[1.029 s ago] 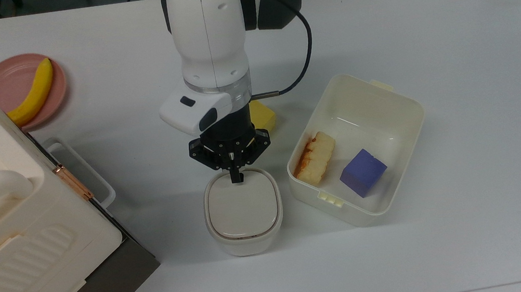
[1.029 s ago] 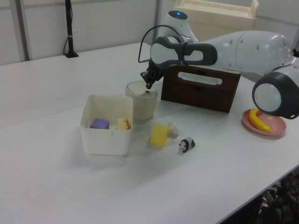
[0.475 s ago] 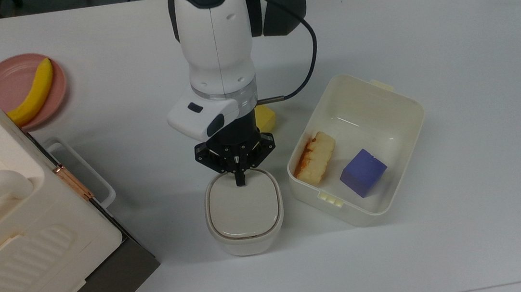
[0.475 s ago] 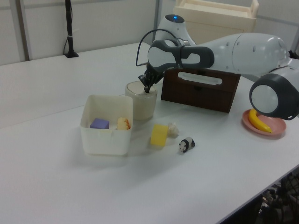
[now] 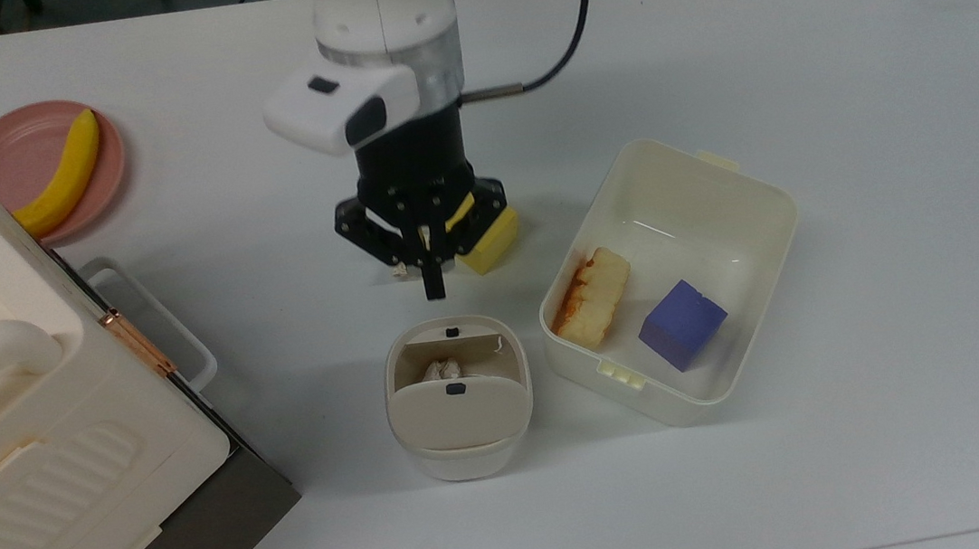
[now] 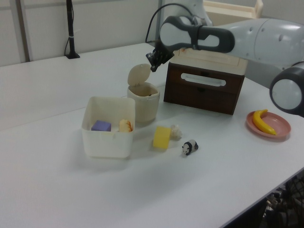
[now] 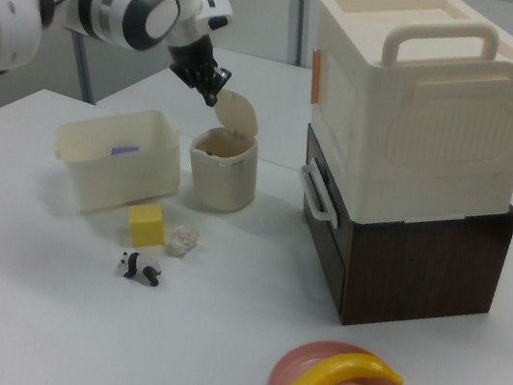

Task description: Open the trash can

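The trash can point(image 5: 462, 446) is a small cream-white rounded bin standing left of the tub in the top view. Its beige lid point(image 5: 456, 403) stands tipped up on its hinge, so the inside shows, with crumpled white paper point(image 5: 442, 369) in it. A small black button point(image 5: 452, 330) sits on the rim's far edge. My gripper point(image 5: 432, 291) hangs above and behind that rim, shut, holding nothing and touching nothing. In the left view the gripper point(image 6: 153, 67) is just right of the raised lid point(image 6: 138, 75). In the right view the gripper point(image 7: 212, 98) is beside the lid point(image 7: 237, 111).
A cream tub point(image 5: 754, 192) holding a bread piece point(image 5: 592, 295) and a purple cube point(image 5: 682, 324) stands right of the can. A yellow sponge point(image 5: 490, 238) lies under the gripper. A big cream box point(image 5: 5, 425) on a brown drawer unit fills the top view's left. Behind it is a pink plate point(image 5: 12, 147) with a banana point(image 5: 65, 173).
The gripper lifted off the lid's edge and pulled back and up. The lid, flat before, has sprung up and the can stands open.
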